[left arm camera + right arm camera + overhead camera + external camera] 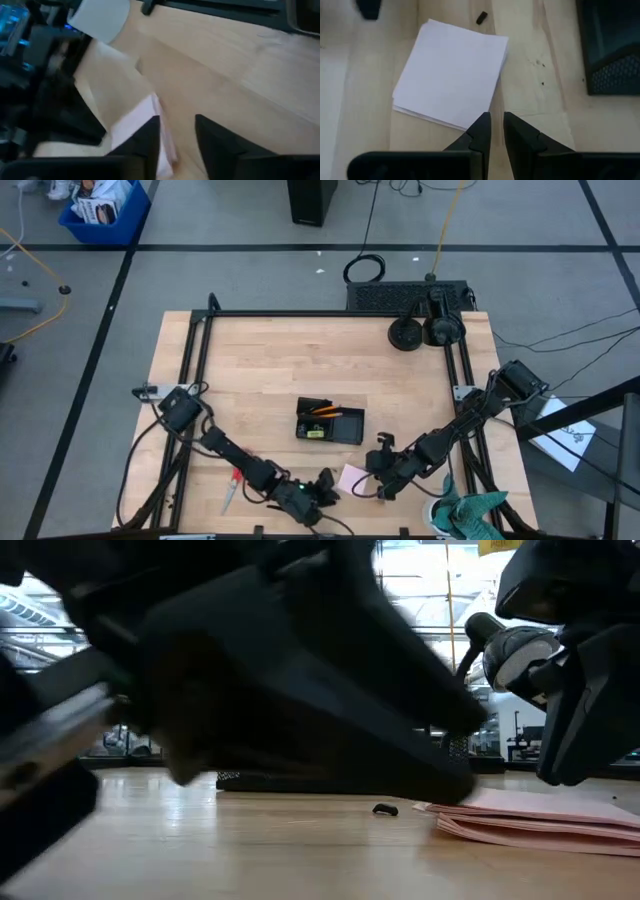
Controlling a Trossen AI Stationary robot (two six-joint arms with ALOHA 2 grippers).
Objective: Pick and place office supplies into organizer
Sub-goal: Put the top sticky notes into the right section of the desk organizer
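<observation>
Pink sticky-note pad flat at table's near edge, between grippers. Left gripper jaws spread at pad's corner; right gripper jaws nearly together, empty, just beside. Risk: sheets fan, pad slides. Organizer beyond.

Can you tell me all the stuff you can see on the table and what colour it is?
sticky-note pad: one, pink, near front edge between the two grippers
organizer: one, black tray, middle of table, orange and yellow items inside
binder clip: one, black, on the wood just beside the pad
scissors: one, red handle, front left of table
round discs: two, black, back right corner
cloth: one, teal, front right edge
table: one, light wood with black frame
bin: one, blue, on floor far back left
left gripper: black, at the pad's left edge, fingers apart
right gripper: black, at the pad's right side, fingers nearly together
</observation>
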